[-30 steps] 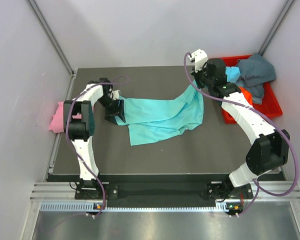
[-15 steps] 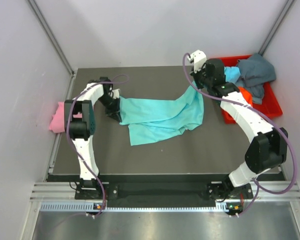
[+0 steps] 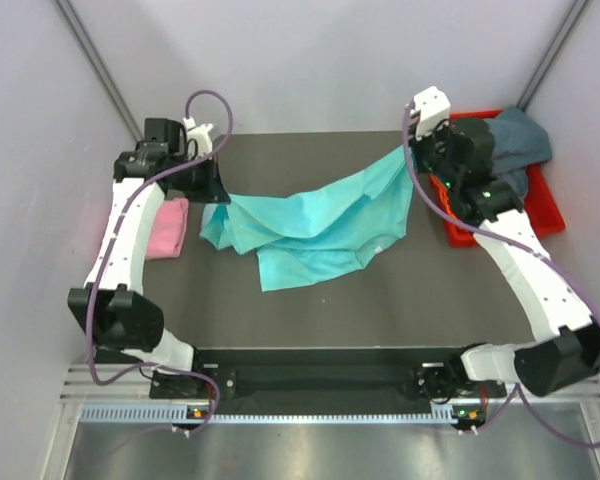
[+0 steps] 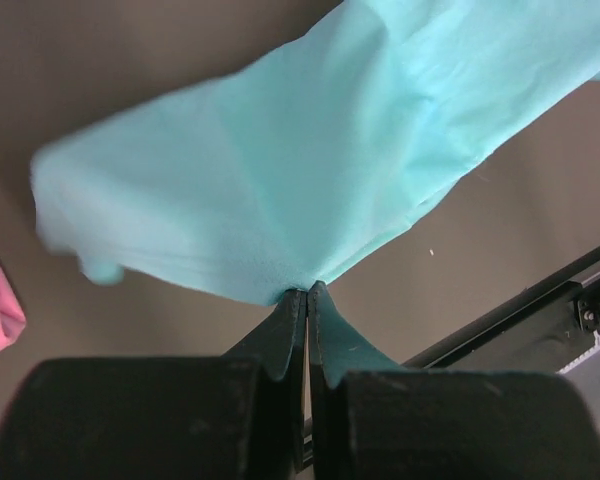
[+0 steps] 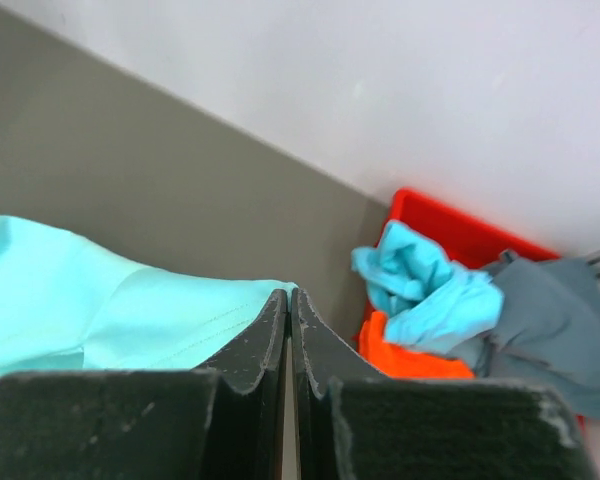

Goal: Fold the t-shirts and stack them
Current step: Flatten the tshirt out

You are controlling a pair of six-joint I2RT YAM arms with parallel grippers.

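Teal shirt [image 3: 310,225] is stretched over the tabletop [image 3: 400,300], clamped at its left end by the left tool [image 4: 307,292] and at its far right corner by the right tool [image 5: 288,295]. Pink shirt [image 3: 167,227] is parked left, other shirts [image 3: 518,140] piled in the far-right bin [image 3: 548,205].

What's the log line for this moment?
left gripper: shut on teal t-shirt | right gripper: shut on teal t-shirt | cloth: stretched between them, lower part on table | pink t-shirt: table's left edge

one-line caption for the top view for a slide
Left gripper and right gripper each pinch an end of the teal t-shirt stretched over the table
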